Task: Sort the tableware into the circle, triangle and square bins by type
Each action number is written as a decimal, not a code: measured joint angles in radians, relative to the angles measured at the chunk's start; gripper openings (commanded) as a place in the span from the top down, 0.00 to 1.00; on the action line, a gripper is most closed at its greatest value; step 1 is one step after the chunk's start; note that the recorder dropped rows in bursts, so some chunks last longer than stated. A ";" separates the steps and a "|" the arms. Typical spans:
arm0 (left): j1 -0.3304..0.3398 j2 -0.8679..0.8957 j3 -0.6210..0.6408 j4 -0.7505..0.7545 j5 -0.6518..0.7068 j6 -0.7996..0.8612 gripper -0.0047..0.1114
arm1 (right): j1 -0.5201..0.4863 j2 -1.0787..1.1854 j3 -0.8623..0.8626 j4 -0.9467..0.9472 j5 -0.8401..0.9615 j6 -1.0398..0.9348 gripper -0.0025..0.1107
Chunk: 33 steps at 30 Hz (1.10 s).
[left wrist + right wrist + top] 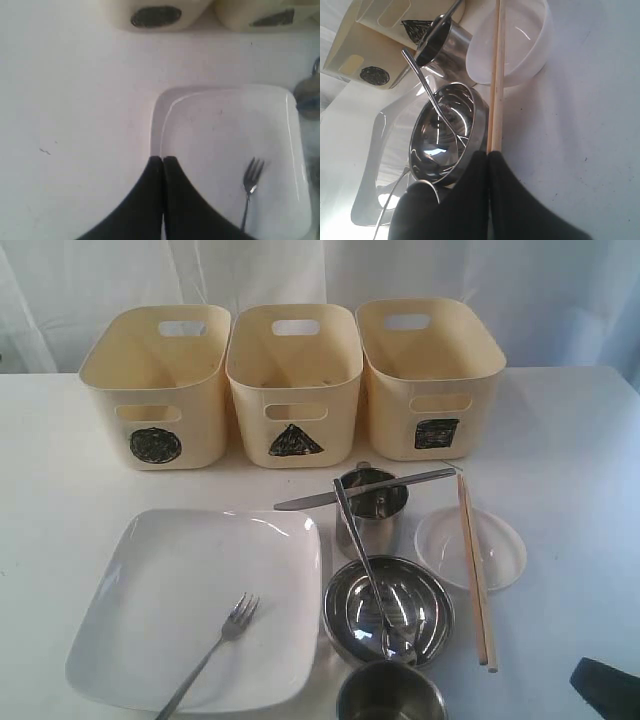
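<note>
The large white square plate (190,600) lies front left with the steel fork (215,645) on it. The spoon (365,560) leans in the steel bowl (430,612). Behind the bowl stands a steel cup (375,515) with the knife (365,489) across its rim, and a second cup (390,695) stands in front. Wooden chopsticks (475,570) cross the clear round dish (500,540). My left gripper (163,159) is shut and empty high above the table. My right gripper (487,154) is shut and empty above the table, to the right of the chopsticks (496,75).
Three cream bins stand in a row at the back: the circle bin (155,390), the triangle bin (295,385) and the square bin (430,375). Only a dark tip of the right gripper (590,678) shows in the exterior view, at the front right corner.
</note>
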<state>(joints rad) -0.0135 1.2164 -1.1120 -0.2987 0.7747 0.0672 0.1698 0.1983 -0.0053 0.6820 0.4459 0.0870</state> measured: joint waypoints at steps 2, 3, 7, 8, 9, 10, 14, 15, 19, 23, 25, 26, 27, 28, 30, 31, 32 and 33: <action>0.000 0.054 -0.014 -0.044 0.042 0.037 0.96 | 0.000 0.000 0.000 0.000 0.000 0.000 0.98; 0.000 0.077 -0.018 -0.071 0.061 0.058 0.95 | 0.000 0.000 0.000 0.000 0.000 0.000 0.98; 0.000 0.143 -0.022 -0.175 0.096 0.132 0.80 | 0.000 0.000 0.000 0.000 0.000 0.000 0.98; 0.000 0.153 -0.022 -0.195 0.101 0.148 0.74 | 0.000 0.000 0.000 0.000 0.000 0.000 0.98; 0.000 0.165 -0.022 -0.221 0.107 0.166 0.68 | 0.000 0.000 0.000 0.000 0.000 0.000 0.98; 0.000 0.176 -0.023 -0.250 0.111 0.188 0.63 | 0.000 0.000 0.000 0.000 0.000 0.000 0.98; 0.000 0.215 -0.024 -0.375 0.130 0.291 0.46 | 0.000 0.000 0.000 0.000 0.000 0.000 0.98; 0.000 0.230 -0.024 -0.405 0.141 0.326 0.45 | 0.000 0.000 0.000 0.000 0.000 0.000 0.98; 0.000 0.276 -0.024 -0.472 0.190 0.400 0.45 | 0.000 0.000 0.000 0.000 0.000 0.000 0.98; 0.000 0.316 -0.024 -0.508 0.230 0.422 0.45 | 0.000 0.000 0.000 0.000 0.000 0.000 0.98; -0.010 0.332 -0.024 -0.515 0.238 0.423 0.45 | 0.000 0.000 0.000 0.000 0.000 0.000 0.98; -0.018 0.337 -0.024 -0.515 0.238 0.423 0.45 | 0.000 0.000 0.000 0.000 0.000 0.000 0.98; -0.029 0.339 -0.024 -0.515 0.234 0.423 0.45 | 0.000 0.000 0.000 0.000 0.000 0.000 0.98; -0.039 0.341 -0.024 -0.518 0.228 0.426 0.45 | 0.000 0.000 0.000 0.000 0.000 0.000 0.98; -0.061 0.342 -0.024 -0.527 0.216 0.434 0.45 | 0.000 0.000 0.000 0.000 0.000 0.000 0.98; -0.072 0.343 -0.024 -0.532 0.210 0.440 0.45 | 0.000 0.000 0.000 0.000 0.000 0.000 0.98; -0.081 0.345 -0.024 -0.537 0.200 0.444 0.45 | 0.000 0.000 0.000 0.000 0.000 0.000 0.98; -0.087 0.347 -0.024 -0.539 0.192 0.449 0.45 | 0.000 0.000 0.000 0.000 0.000 0.000 0.98</action>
<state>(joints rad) -0.1003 1.5631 -1.1363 -0.8375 0.9662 0.5161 0.1698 0.1983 -0.0053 0.6820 0.4459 0.0870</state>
